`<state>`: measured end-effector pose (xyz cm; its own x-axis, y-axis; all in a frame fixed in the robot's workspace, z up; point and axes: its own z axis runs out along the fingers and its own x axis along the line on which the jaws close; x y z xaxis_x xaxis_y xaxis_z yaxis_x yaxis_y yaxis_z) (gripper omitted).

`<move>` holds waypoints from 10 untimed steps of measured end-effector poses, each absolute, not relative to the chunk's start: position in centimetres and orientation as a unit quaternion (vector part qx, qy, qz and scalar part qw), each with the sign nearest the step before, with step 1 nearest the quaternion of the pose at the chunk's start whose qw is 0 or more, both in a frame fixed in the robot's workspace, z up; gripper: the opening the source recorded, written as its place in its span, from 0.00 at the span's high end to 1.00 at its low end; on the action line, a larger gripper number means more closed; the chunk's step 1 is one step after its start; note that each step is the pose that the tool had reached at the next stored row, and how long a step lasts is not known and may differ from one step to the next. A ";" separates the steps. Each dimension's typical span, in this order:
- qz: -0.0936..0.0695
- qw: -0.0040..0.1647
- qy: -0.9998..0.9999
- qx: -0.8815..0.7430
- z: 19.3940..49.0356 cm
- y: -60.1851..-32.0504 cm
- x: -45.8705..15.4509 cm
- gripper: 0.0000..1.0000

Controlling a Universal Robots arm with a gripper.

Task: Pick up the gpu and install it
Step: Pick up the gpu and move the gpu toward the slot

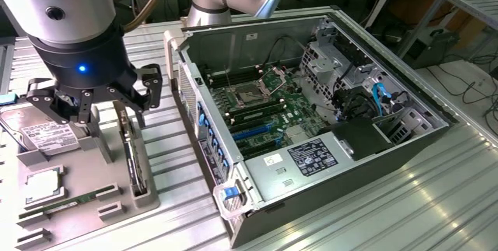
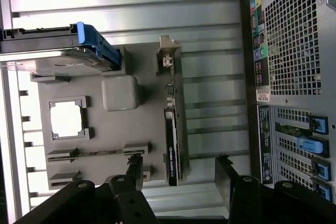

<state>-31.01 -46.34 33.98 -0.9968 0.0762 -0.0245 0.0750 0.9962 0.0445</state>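
Observation:
The gpu [image 1: 134, 163] stands on its edge in a slot of the grey parts holder [image 1: 93, 175], at the exterior view's left. In the wrist view the gpu [image 2: 174, 129] is a thin dark strip with its silver end bracket at the far end. My gripper [image 1: 115, 124] hangs open just above the card, and I cannot tell whether it touches it. In the wrist view the gripper [image 2: 181, 174] has one black finger on each side of the card's near end. Nothing is held.
The holder [image 2: 131, 129] also carries a hard drive [image 1: 43, 134], a square processor [image 1: 43, 184] and a narrow memory stick [image 1: 70, 201]. The open computer case [image 1: 311, 117] lies to the exterior view's right, motherboard and blue card slots [image 1: 253, 131] exposed. Its rear panel [image 2: 294, 77] is close beside the holder.

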 end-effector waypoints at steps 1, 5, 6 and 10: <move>0.022 0.013 0.999 0.038 33.9 -46.3 -31.0 0.34; 0.022 0.013 0.999 0.038 33.5 -46.3 -31.0 0.34; 0.022 0.014 0.999 0.038 33.4 -46.3 -31.0 0.34; 0.022 0.014 0.999 0.038 32.9 -46.3 -31.0 0.34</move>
